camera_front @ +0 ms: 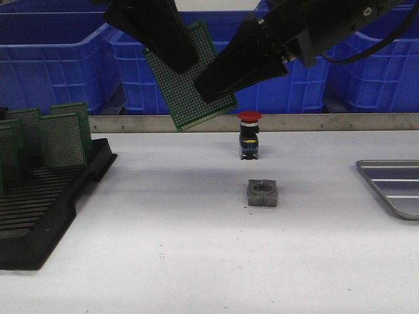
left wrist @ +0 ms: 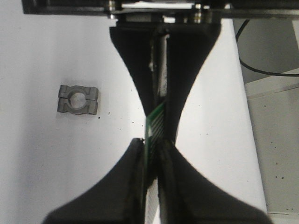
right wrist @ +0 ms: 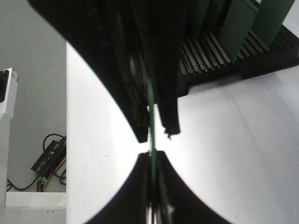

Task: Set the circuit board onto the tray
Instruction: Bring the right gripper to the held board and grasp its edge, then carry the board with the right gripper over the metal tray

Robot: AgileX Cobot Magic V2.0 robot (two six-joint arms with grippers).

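Both arms raised, entering at the top of the front frame. Left gripper (camera_front: 175,55) comes down from upper left, black fingers angled down and to the right, closed on the upper part of the board (camera_front: 190,98). Right gripper (camera_front: 213,88) reaches in from the upper right, long black fingers slanting down-left, tips clamped on the board's right edge near frame centre. Left wrist view: two fingers (left wrist: 126,186) pressed flat against either face of the board, seen edge-on. Right wrist view: same, fingers (right wrist: 133,186) pinching the thin green edge, no gap visible. Both grippers hold the board clear of the table.
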